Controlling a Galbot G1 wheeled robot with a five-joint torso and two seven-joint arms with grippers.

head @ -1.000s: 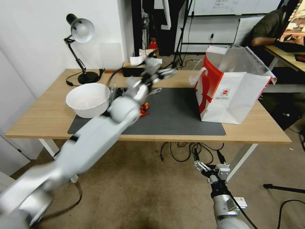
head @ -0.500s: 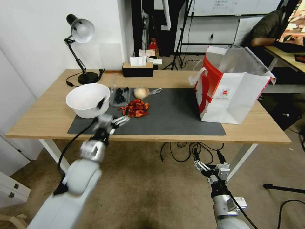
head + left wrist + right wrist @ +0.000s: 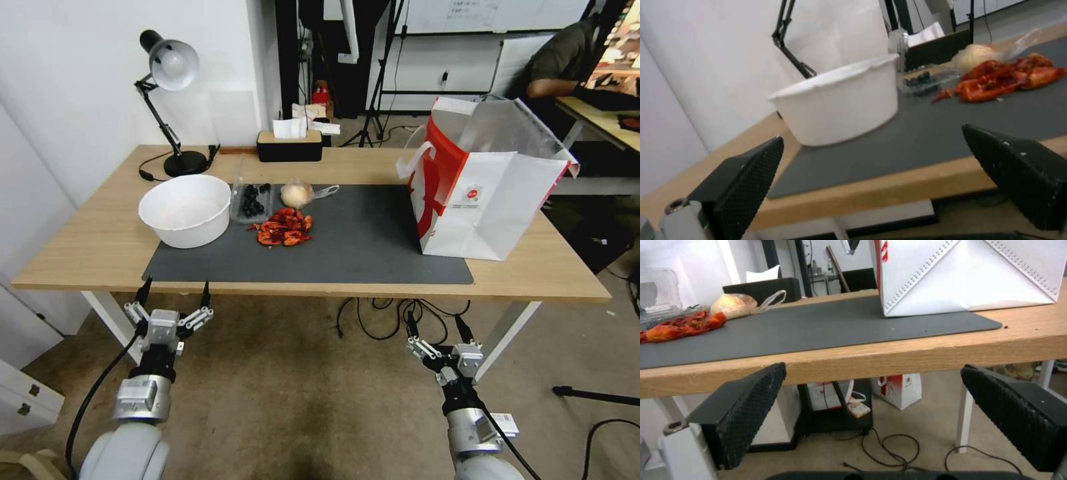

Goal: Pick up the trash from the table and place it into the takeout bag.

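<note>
standing white-and-red takeout bag [image 3: 493, 200], open-topped

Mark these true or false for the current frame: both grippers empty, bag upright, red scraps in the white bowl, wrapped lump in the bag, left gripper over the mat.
1. Both the left gripper and the right gripper are open and empty. True.
2. The takeout bag stands upright on the table, partly on the grey mat. True.
3. The red scraps lie inside the white bowl. False: they lie on the mat beside it.
4. The wrapped lump is in the bag. False: it sits on the mat, behind the scraps.
5. The left gripper hangs over the mat. False: it is below the table's front edge.
</note>
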